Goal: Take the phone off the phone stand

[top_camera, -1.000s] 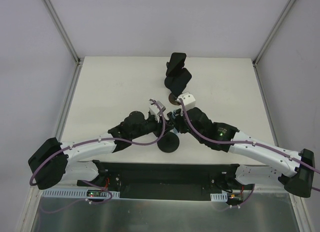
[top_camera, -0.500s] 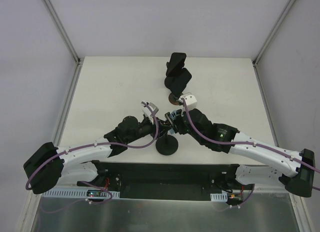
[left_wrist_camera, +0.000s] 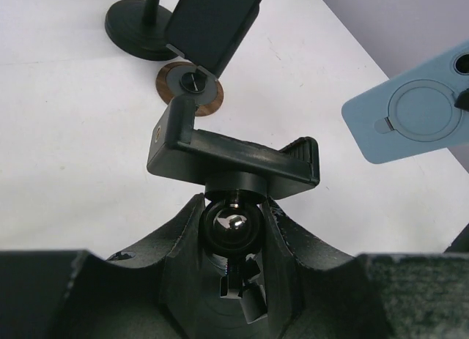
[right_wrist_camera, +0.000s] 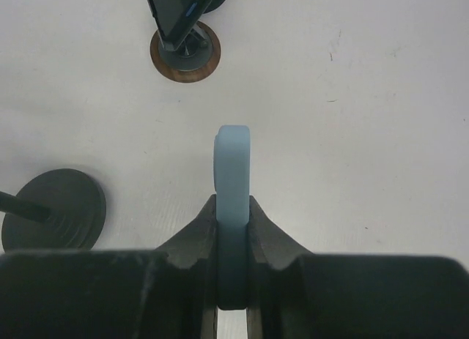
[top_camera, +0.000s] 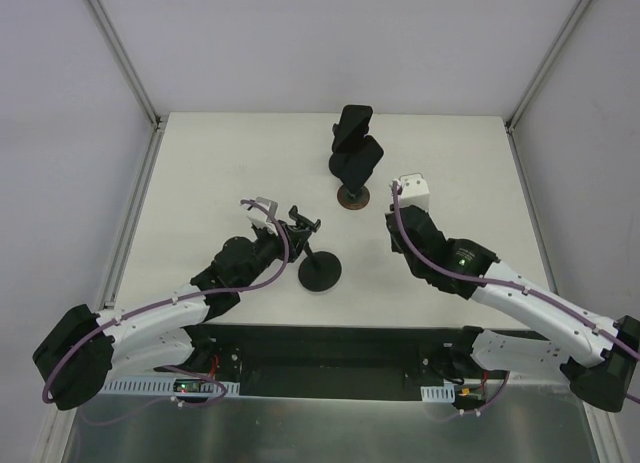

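The black phone stand has a round base [top_camera: 320, 271] and an empty clamp cradle [left_wrist_camera: 234, 159] on top. My left gripper [top_camera: 293, 229] is shut on the stand's ball joint [left_wrist_camera: 233, 225] just under the cradle. My right gripper [top_camera: 395, 228] is shut on the edge of a light blue phone [right_wrist_camera: 233, 178] and holds it above the table, to the right of the stand and apart from it. The phone's back with its ring shows in the left wrist view [left_wrist_camera: 414, 112]. In the top view the phone is hidden under the right wrist.
A second stand with a brown disc base [top_camera: 352, 196] and an empty black plate is at the back centre. A third black stand [top_camera: 352, 128] is behind it. The table edges have metal rails left and right.
My right gripper has drawn the blue phone out of the cradle and moved right. My left gripper has moved left with the stand's top, and the cradle is now empty.
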Available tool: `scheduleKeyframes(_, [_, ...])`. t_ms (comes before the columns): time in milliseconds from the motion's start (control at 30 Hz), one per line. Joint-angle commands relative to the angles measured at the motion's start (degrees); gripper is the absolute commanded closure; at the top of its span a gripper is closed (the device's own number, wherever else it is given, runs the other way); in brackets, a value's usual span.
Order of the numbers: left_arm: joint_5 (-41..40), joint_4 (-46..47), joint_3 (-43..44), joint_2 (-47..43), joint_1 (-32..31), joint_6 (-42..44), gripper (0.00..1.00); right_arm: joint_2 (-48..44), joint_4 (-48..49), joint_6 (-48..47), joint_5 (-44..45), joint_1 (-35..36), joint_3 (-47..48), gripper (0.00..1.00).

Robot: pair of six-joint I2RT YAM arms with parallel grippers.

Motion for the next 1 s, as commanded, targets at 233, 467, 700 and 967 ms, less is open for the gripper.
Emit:
scheduleKeyframes(233, [-5.37, -6.96, 0.83, -0.39, 0.07, 5.16, 1.0, -5.96, 11.27, -9.98, -6.31, 0.46, -1.87, 0.99])
scheduleKeyframes(467, [-6.25, -12.06, 5.67, 0.31, 1.03, 10.09, 1.0, -10.97, 17.5, -13.68, -10.97, 0.37, -6.35, 0.99])
scheduleKeyframes(700, [-4.4, -18.3, 12.17, 2.86, 10.06, 12.2, 1.0, -13.87, 18.3, -15.43, -12.29, 0.37, -9.35, 0.99])
scheduleKeyframes(967, [-14.51, -25.69, 19.56, 5.93, 26.86, 14.22, 1.0, -14.41, 18.83, -19.03, -12.12, 0.37, -10.4, 0.99])
